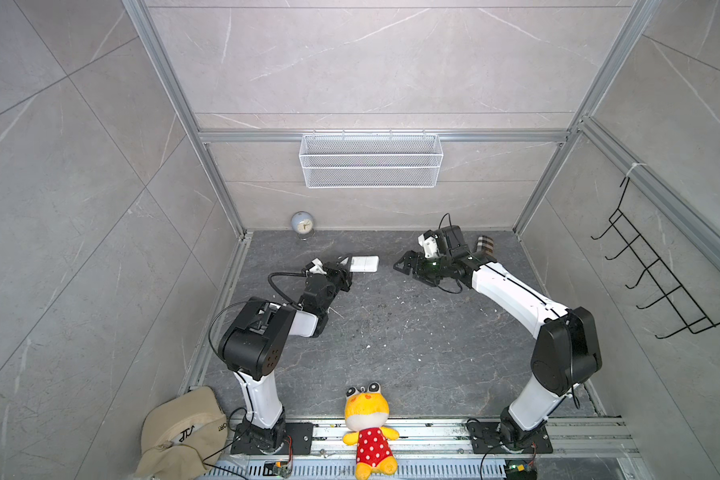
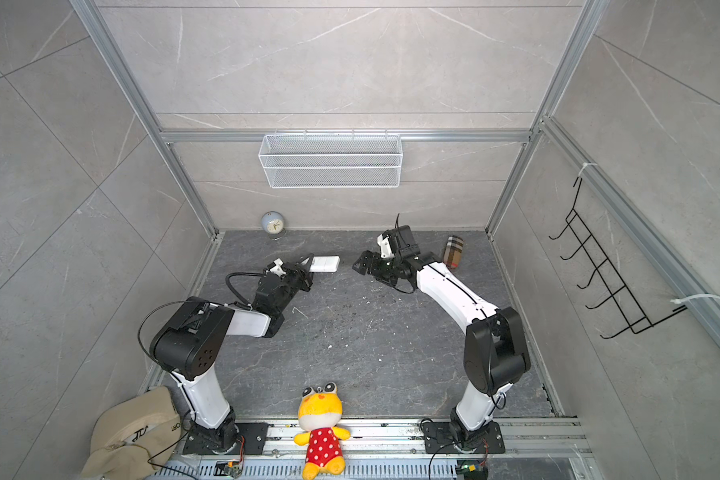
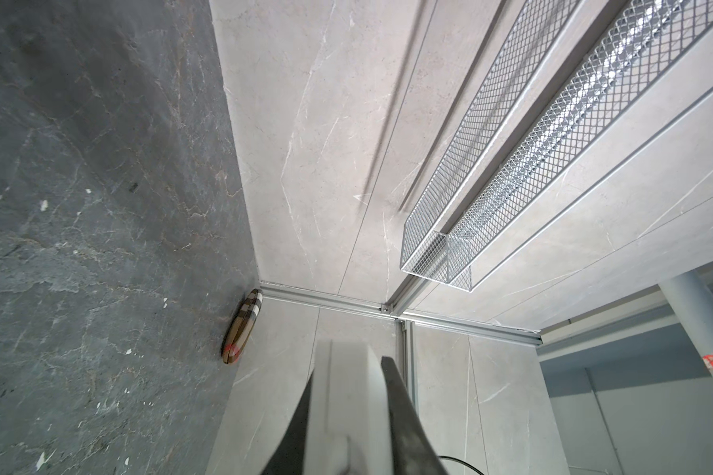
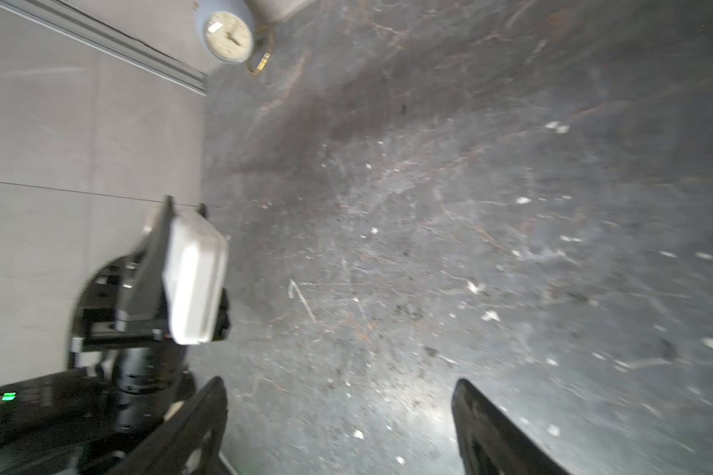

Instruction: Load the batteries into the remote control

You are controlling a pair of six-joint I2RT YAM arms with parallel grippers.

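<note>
Currently, your left gripper (image 1: pixel 347 266) is clamped on one end of the slim white rectangular plastic remote control (image 1: pixel 366 263) and appears to hold it clear of the dark grey marbled tabletop (image 1: pixel 391 340). The remote control's long axis runs straight out from those fingertips. In both top views its free end points toward the right gripper (image 1: pixel 400 266), near it but apart. Your right gripper is spread wide and carries nothing. In the right wrist view the remote control (image 4: pixel 194 279) lies ahead of its fingertips, nearly end-on. The two small dark cylindrical batteries show in no view, so you cannot place them from here. Judgement: the right gripper is the free hand and should go to the remote control's free end. Whether the back cover is off cannot be told.
</note>
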